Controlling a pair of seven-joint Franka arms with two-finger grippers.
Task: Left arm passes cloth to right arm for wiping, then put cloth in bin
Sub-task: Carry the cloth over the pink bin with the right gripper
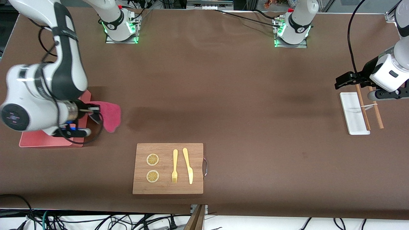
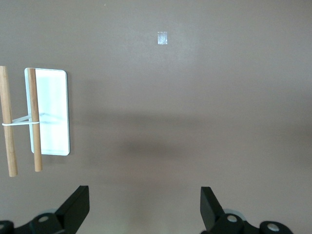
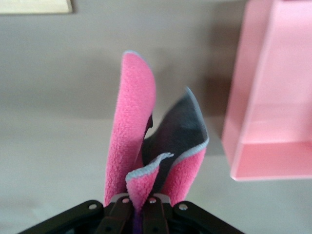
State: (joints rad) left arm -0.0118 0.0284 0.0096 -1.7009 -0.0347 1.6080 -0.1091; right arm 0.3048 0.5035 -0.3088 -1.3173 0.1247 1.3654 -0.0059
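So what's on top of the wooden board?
On the wooden board lie two lemon slices, a yellow fork and a yellow knife, side by side and flat. Nothing covers them. Whatever might be under the board cannot be seen.

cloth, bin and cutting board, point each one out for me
cloth [image 1: 110, 115], front view, on its hanging pink middle
bin [image 1: 48, 139], front view, on its bare rim nearest the camera
cutting board [image 1: 167, 185], front view, on bare wood below the fork
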